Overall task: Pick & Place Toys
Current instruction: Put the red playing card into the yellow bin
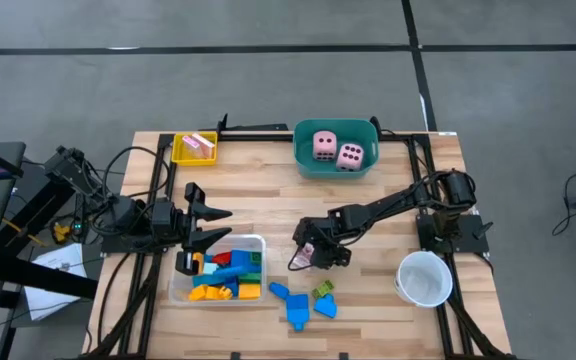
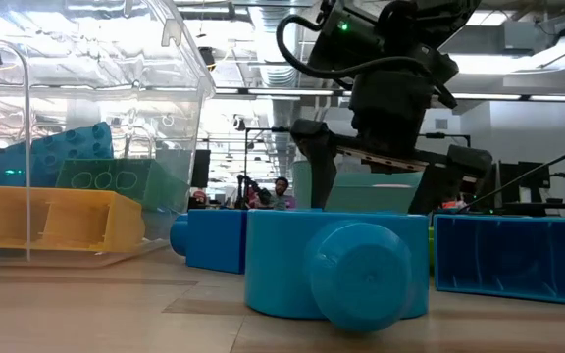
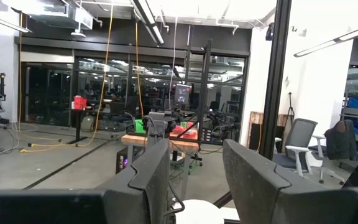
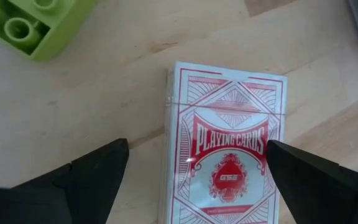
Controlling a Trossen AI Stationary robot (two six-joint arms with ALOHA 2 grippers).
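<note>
A red-and-white playing-card box [image 4: 225, 155] lies flat on the table near its middle [image 1: 305, 256]. My right gripper [image 4: 197, 149] hangs over it, slanting down, open, with one finger on each long side of the box [image 1: 308, 252]. Just near of it lie a green block [image 1: 323, 290] and some blue blocks [image 1: 293, 305]; one blue block [image 2: 336, 270] stands in the middle front of the low view. My left gripper [image 1: 216, 226] waits open and raised over the far left corner of the clear tray [image 1: 260, 240], which holds several blocks. Two pink dice [image 1: 336, 150] sit in the teal tub [image 1: 303, 165]. My right gripper comes at the card box from above, its fingers along the box's two long sides. One fingertip [image 4: 278, 155] stands right at one long edge [image 4: 271, 127]; whether it touches, I cannot tell. The other fingertip [image 4: 114, 155] stands apart from the box.
A white cup [image 1: 424, 278] stands at the near right. A yellow tray [image 1: 178, 150] with a pink card is at the far left. Bare wood lies between the tub and the right gripper.
</note>
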